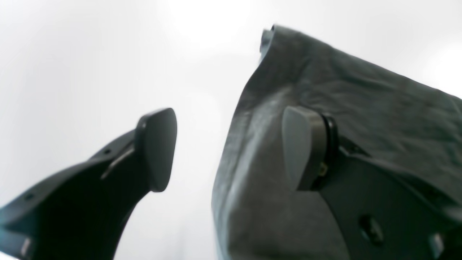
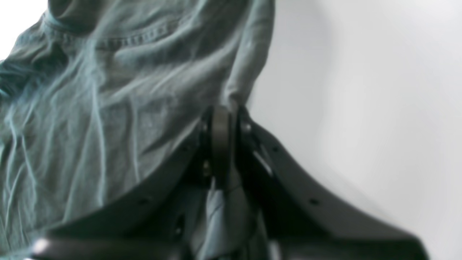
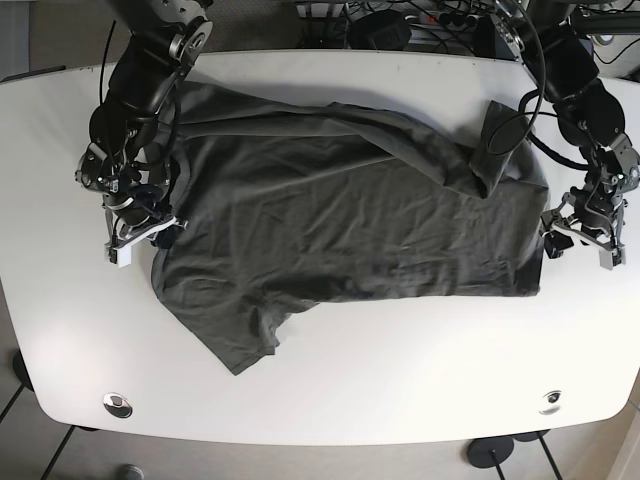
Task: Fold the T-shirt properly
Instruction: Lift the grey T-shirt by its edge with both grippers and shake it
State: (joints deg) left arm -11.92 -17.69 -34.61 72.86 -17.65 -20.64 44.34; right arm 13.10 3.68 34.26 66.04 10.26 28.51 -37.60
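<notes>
A dark grey T-shirt (image 3: 340, 215) lies spread and creased on the white table (image 3: 400, 370), with one sleeve (image 3: 245, 340) pointing to the front and a flap folded over at the back right (image 3: 495, 140). My right gripper (image 3: 140, 238) is at the shirt's left edge. In the right wrist view it (image 2: 220, 141) is shut on a pinch of the shirt (image 2: 108, 108). My left gripper (image 3: 580, 245) is at the shirt's right edge. In the left wrist view it (image 1: 229, 148) is open, with one finger (image 1: 299, 144) over the shirt (image 1: 361, 101) and the other (image 1: 158, 148) over bare table.
Two round metal fittings (image 3: 117, 404) (image 3: 549, 401) sit near the table's front corners. Cables and dark gear (image 3: 400, 20) lie beyond the back edge. White table surface shows in front of the shirt and at both sides.
</notes>
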